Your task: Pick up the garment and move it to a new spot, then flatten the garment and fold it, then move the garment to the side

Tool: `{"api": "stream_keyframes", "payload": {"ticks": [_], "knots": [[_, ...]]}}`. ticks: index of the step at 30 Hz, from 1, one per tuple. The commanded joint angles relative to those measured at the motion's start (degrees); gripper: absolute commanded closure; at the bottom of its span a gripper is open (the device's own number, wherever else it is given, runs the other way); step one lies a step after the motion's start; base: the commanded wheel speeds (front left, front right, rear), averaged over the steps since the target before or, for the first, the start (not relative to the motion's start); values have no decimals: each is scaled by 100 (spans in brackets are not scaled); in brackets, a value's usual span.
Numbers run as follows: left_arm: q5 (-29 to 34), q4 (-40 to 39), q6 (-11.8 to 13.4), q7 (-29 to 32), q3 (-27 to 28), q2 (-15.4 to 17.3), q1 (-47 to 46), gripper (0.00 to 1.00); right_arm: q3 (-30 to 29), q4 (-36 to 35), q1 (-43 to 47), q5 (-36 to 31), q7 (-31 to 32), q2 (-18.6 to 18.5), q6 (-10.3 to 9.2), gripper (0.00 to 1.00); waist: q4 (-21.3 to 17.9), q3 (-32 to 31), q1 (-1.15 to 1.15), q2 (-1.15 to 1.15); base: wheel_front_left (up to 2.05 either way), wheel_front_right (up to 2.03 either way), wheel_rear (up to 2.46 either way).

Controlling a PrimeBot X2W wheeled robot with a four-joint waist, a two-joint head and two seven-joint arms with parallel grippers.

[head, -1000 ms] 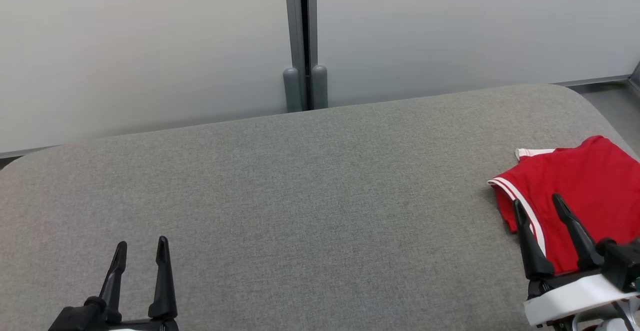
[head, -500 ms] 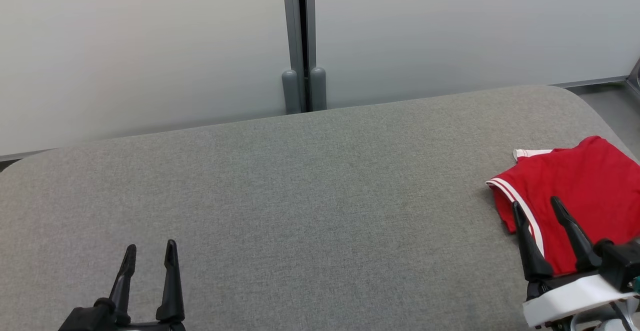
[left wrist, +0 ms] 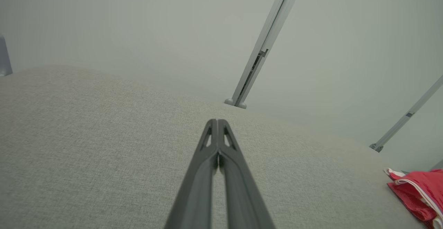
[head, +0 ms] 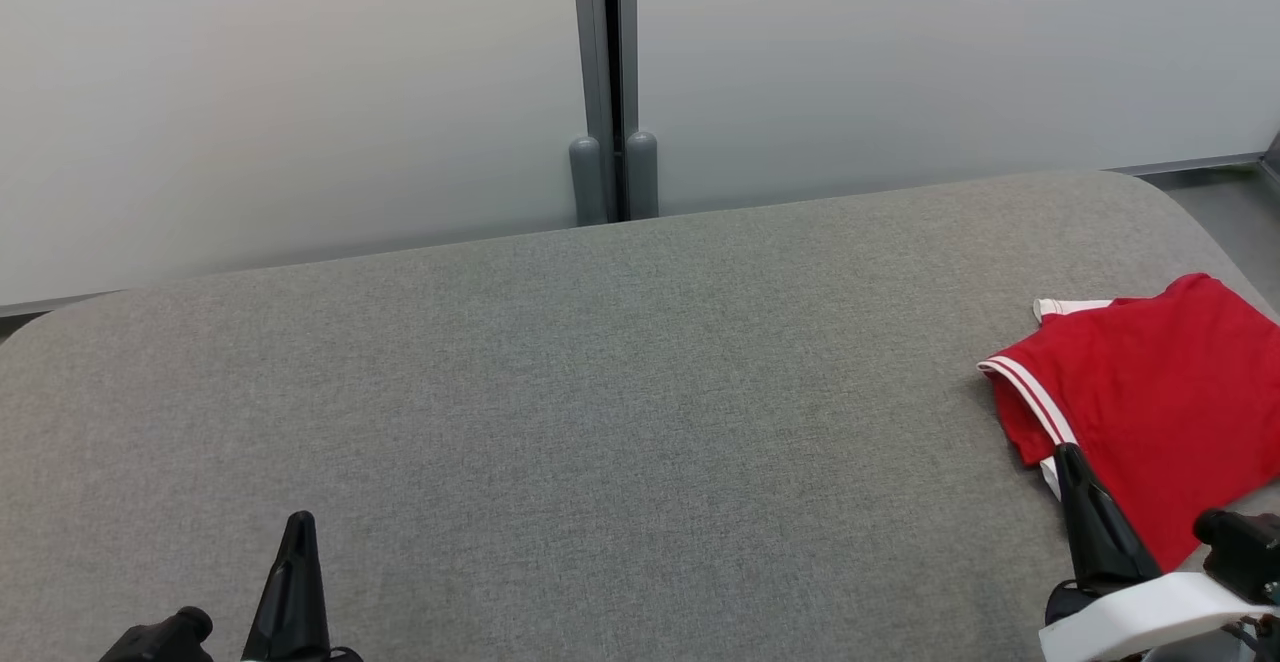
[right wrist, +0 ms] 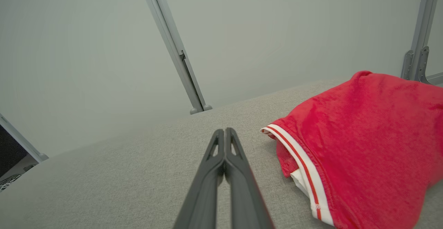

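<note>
The garment (head: 1150, 402) is red with white and red striped trim, folded and lying at the right end of the grey padded table (head: 620, 402). It also shows in the right wrist view (right wrist: 363, 153) and at the far right of the left wrist view (left wrist: 420, 191). My right gripper (head: 1070, 457) is shut and holds nothing, its tip by the garment's near left corner (right wrist: 224, 132). At the lower left my left gripper (head: 298, 524) is shut over bare table, fingertips pressed together (left wrist: 217, 121), far from the garment.
Frosted wall panels with a grey vertical post (head: 612, 82) stand behind the table's far edge. The table's rounded right corner (head: 1170, 192) lies just beyond the garment. Floor shows at the far right (head: 1240, 222).
Both grippers have gone from open to shut with nothing in them, and both have drawn back toward the bottom of the head view. The garment has not moved.
</note>
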Motion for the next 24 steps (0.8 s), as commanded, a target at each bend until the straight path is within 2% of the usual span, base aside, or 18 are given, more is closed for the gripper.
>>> {"api": "stream_keyframes", "payload": {"ticks": [1,24], "knots": [[-225,-63,-29,39,49,35,-194,100,-95,-61,-173,219,53,-28,0,100,7,3,0,0,0,0,0],[-2245,125,-167,605,203,55,-593,100,-519,10,-309,2113,594,238,0,100,125,50,0,0,0,0,0]]}}
